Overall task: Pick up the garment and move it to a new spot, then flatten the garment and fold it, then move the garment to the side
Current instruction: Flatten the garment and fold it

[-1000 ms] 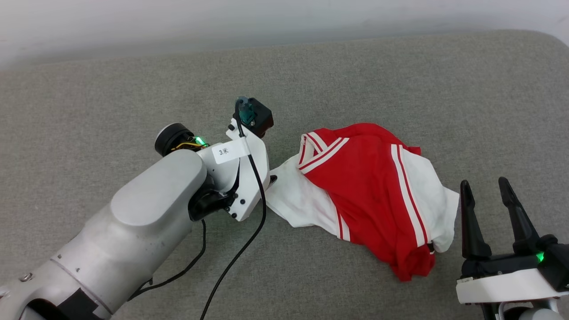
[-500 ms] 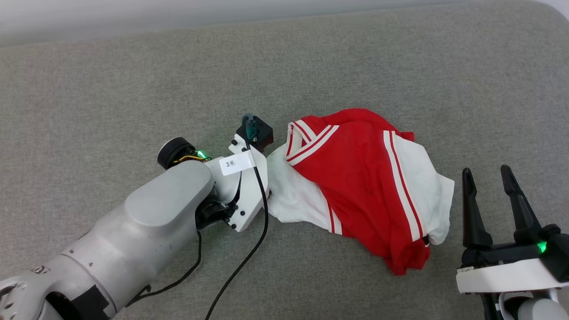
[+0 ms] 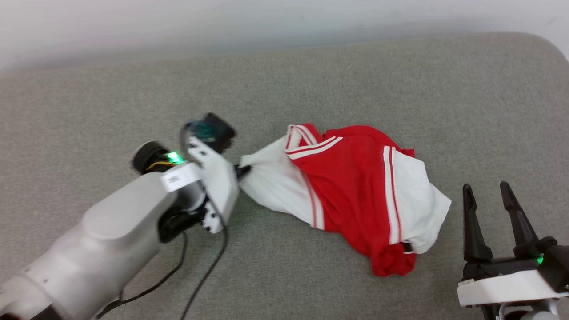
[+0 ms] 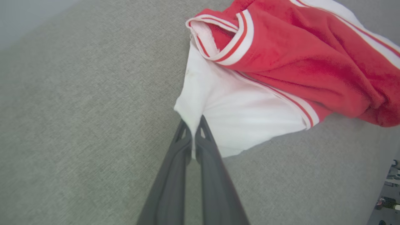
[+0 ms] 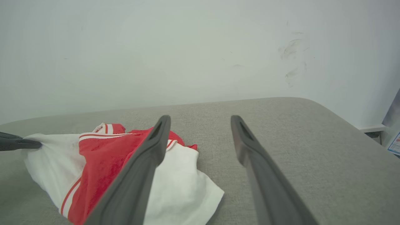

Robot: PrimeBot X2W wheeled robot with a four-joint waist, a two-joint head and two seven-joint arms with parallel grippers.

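Nearest, the right gripper (image 3: pixel 485 186) hangs with its fingers spread and empty, while the left gripper (image 4: pixel 193 122), clenched on the white sleeve (image 4: pixel 237 115) of the garment (image 3: pixel 355 178) crumpled mid-bench (image 3: pixel 133 89), should probably pull low and steadily to the left, lest that thin pinch slip.

No words or numbers can be read here. A small white label (image 3: pixel 177 180) sits on the left arm (image 3: pixel 111 231), near the wrist. It has dark marks, but they are too blurry to read. At the far right edge of the right wrist view is a white and blue paper (image 5: pixel 395 142). Its print is too small to read.
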